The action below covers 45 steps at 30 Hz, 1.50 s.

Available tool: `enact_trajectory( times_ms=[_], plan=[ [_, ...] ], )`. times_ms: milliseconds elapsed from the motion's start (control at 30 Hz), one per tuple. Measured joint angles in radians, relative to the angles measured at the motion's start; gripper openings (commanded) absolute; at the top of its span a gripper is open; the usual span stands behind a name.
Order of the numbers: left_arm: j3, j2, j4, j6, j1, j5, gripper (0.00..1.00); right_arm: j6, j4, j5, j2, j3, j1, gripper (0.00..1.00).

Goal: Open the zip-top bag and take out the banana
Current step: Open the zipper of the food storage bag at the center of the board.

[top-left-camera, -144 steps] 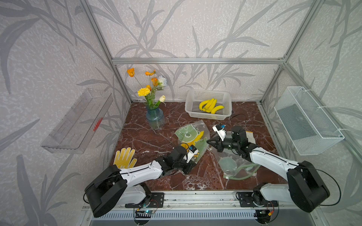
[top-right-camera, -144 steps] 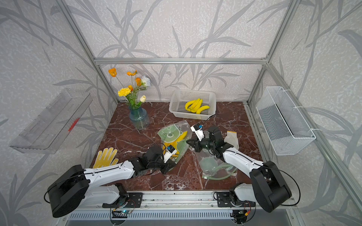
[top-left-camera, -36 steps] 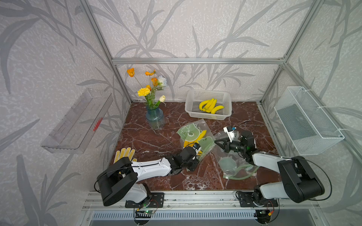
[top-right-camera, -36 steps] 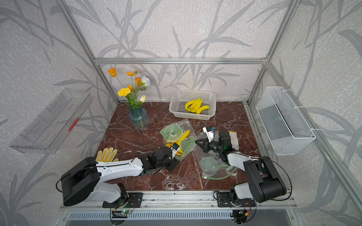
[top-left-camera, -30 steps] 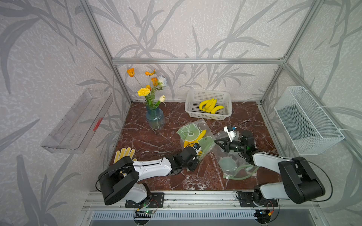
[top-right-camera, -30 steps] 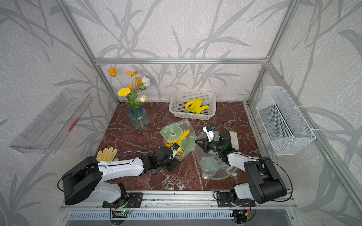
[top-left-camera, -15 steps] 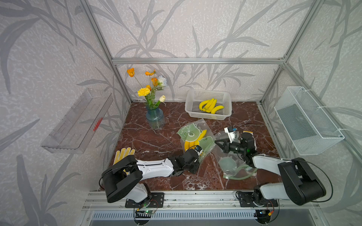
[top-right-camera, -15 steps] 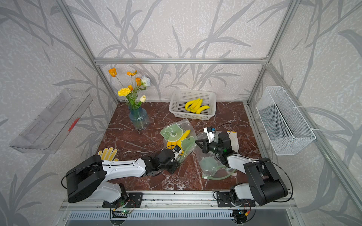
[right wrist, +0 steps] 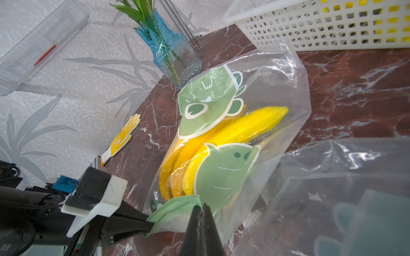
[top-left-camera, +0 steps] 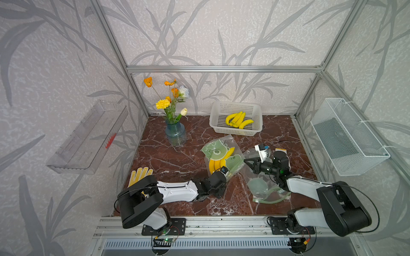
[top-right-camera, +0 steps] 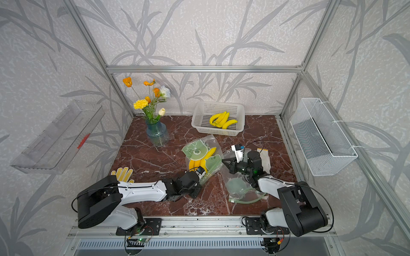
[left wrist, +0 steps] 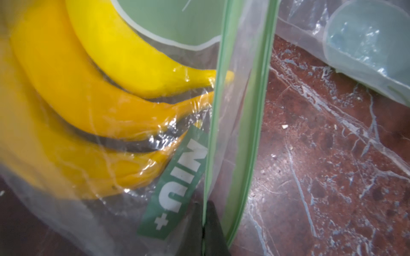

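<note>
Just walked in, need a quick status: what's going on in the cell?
Both arms are working the zip-top bag mid-table. The left gripper is shut on its green zip strip; the right gripper is shut on the bag's mouth edge too. The bananas are still inside. A second, empty bag lies under the right arm.

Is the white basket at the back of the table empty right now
No, the white basket holds a bunch of yellow bananas, seen in both top views.
</note>
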Motion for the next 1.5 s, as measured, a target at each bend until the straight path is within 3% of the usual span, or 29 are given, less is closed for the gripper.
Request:
enact_trajectory(
  times_ms=[200,400,567,667,900,1100,1500],
  plan=[
    [0.019,-0.022,-0.088,0.031,0.0,-0.053,0.0,-0.111,-0.276,0.047,-0.171,0.035,0.07,0.28],
    [0.049,-0.021,-0.114,0.059,0.0,-0.079,0.0,-0.238,-0.477,0.173,-0.438,0.099,0.266,0.35],
    [0.05,-0.042,-0.144,0.076,0.0,-0.108,0.0,-0.253,-0.529,0.253,-0.535,0.085,0.34,0.37],
    [0.05,-0.089,-0.156,0.097,0.0,-0.117,0.0,-0.254,-0.514,0.284,-0.52,0.056,0.388,0.37],
    [0.051,-0.16,-0.161,0.13,-0.005,-0.142,0.0,-0.249,-0.433,0.304,-0.315,0.051,0.473,0.37],
    [0.051,-0.164,-0.16,0.145,-0.007,-0.145,0.0,-0.232,-0.353,0.346,-0.211,0.065,0.564,0.38],
    [0.065,-0.134,-0.156,0.168,-0.017,-0.153,0.0,-0.153,-0.254,0.419,-0.105,0.113,0.632,0.34]
  ],
)
